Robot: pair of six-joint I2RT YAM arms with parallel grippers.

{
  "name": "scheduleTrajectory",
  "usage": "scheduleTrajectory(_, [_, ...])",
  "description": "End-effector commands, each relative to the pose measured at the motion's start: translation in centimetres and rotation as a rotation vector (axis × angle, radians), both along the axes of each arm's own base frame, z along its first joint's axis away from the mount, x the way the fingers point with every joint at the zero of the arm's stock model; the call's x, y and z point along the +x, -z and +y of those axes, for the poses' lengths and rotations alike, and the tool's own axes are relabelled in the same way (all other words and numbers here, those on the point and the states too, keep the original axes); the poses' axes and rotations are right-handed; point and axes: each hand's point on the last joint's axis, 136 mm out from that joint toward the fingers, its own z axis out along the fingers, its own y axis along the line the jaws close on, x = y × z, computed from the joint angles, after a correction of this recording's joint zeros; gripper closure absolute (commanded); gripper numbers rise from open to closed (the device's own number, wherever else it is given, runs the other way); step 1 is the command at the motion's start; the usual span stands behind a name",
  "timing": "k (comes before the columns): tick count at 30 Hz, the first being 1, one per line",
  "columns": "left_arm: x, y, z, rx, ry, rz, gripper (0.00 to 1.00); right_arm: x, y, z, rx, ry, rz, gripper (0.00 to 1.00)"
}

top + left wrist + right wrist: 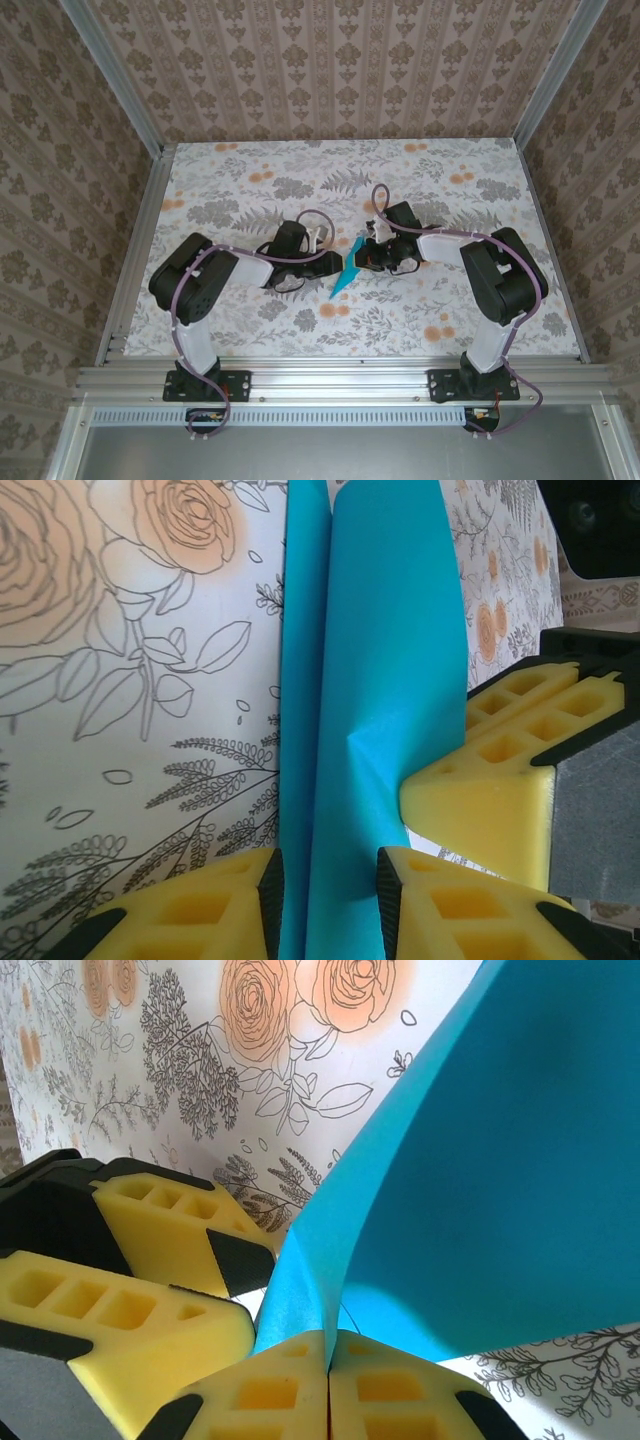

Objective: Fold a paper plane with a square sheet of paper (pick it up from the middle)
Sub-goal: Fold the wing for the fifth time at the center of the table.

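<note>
At the middle of the tabletop (250,185), between the two wrists, is the square sheet of paper (347,272), already creased narrow, its pointed tip aimed near-left. Right end effector (328,1348) is fully closed, pinching the fold's edge between its pads. Left end effector (330,885) is part closed, one pad each side of the loose fold, with paper filling the gap and seeming to touch both; how hard it presses, can't tell. Risks, as I judge them: both end effectors work almost the same spot, a right finger (480,800) just beside the left's pad, so any closing or shifting could knock pads together and jolt the sheet. It's thin paper held at two points, so pulling apart or twisting could tear it or slip it out of the looser left hold. There's a small dent in the blue face beside that right finger; squeezing now could set a stray wrinkle or a crooked crease. If the left opens, the fold likely springs wide. Hard to see: both wrist views cut off the sheet's ends, so fold count and symmetry are unknown; from above the wrists cover the fingers and the paper is tiny; whether the tip rests on the tabletop or hangs clear, can't tell.
</note>
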Motion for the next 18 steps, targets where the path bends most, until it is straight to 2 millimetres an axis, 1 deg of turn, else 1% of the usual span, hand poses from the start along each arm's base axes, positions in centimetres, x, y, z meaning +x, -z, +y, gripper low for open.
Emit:
scheduleTrajectory(1, [-0.7,0.3,-0.6,0.016,0.053,0.002,0.68,0.0,0.4,-0.2,0.015,0.011,0.014,0.91])
scheduleTrajectory(10, [-1.2,1.2,-0.8,0.078,0.075,0.0,0.73,0.1,0.6,-0.6,0.012,0.033,0.018,0.87])
scheduleTrajectory(14, [-1.4,1.8,-0.7,0.137,0.078,-0.007,0.75,0.2,0.5,-0.9,0.007,0.052,0.016,0.82])
scheduleTrajectory(18, [-1.6,2.3,-0.6,0.197,0.078,-0.017,0.75,0.4,0.3,-1.3,0.001,0.077,0.005,0.76])
